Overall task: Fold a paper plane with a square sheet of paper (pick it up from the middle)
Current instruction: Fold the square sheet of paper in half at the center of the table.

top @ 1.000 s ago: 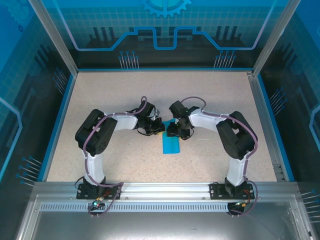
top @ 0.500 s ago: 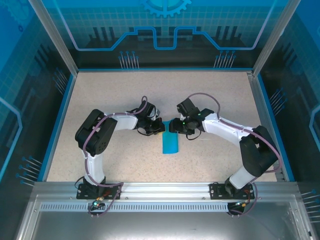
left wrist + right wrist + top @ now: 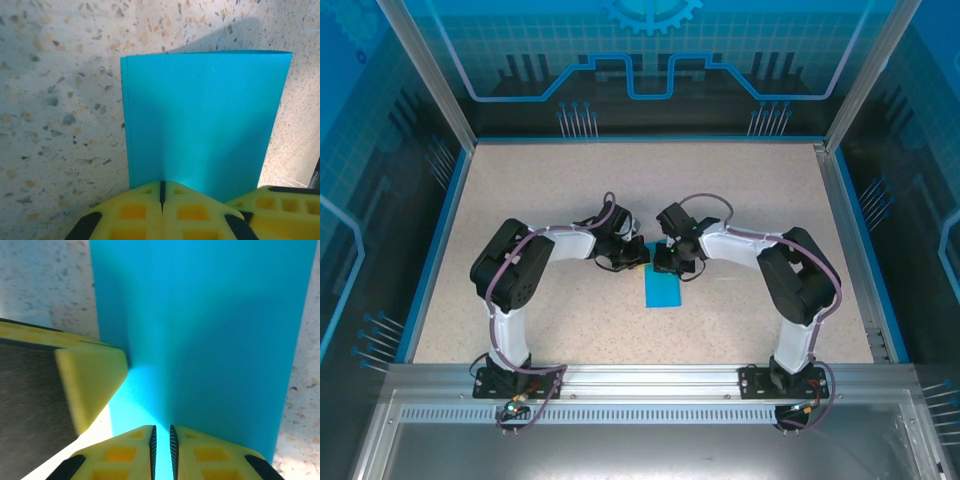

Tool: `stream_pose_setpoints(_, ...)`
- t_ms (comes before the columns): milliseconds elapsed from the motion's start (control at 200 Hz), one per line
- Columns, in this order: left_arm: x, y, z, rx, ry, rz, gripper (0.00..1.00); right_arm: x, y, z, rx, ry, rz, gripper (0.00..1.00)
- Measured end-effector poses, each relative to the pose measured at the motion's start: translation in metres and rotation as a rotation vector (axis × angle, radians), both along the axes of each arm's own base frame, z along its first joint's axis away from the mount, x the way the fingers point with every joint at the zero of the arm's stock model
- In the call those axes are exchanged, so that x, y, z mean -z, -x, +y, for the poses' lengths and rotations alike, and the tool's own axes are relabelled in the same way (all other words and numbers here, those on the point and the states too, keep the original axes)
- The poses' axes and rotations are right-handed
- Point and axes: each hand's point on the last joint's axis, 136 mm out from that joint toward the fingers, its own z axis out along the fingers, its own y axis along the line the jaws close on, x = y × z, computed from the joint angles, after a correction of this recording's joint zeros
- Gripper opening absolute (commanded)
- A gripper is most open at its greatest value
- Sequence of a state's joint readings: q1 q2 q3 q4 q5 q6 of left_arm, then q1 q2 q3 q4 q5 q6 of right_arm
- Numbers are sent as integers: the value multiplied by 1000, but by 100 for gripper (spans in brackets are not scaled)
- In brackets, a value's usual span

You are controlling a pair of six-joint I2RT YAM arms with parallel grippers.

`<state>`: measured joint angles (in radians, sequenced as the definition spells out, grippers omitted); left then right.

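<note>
1. The sheet of paper (image 3: 663,290) sits near the middle of the speckled worktop (image 3: 540,190), between the two arms and just in front of both claws. From above it reads as an upright cyan-blue rectangle, narrower than it is long.
2. Left wrist view: the sheet of paper (image 3: 205,120) runs away from the camera. One long edge shows two layers lying close together, so it is doubled over. A shadow falls on the worktop beyond the far short edge.
3. The left claw (image 3: 161,192) is clenched. Its yellow fingers (image 3: 135,210) meet along a thin line and the edge of the sheet is nipped between them.
4. The right claw (image 3: 161,440) is still part open at the same end of the sheet. Its fingers (image 3: 200,455) stand almost together, with blue paper filling the slit between them.
5. The two claws are just beside each other on that end. A yellow finger of the left claw shows at the left of the right wrist view, touching the paper.
6. Top view: left claw (image 3: 638,258) and right claw (image 3: 667,264) converge on the far end of the sheet. The near end is free of both.
7. I cannot tell whether the sheet lies flat on the worktop.
</note>
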<state>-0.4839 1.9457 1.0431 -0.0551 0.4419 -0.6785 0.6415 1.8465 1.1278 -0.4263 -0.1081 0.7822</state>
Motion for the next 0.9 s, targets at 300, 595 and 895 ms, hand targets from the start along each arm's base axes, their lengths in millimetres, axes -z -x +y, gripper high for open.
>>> stream_pose_setpoints(300,1,0,0,-2,-4,1,0,12,-2,-10,24,7,17,17)
stream_pose_setpoints(595,1,0,0,-4,-10,1,0,13,-1,-14,32,-53,-6,17)
stream_pose_setpoints(895,2,0,1,-4,-11,1,0,13,6,-43,64,-80,-57,18)
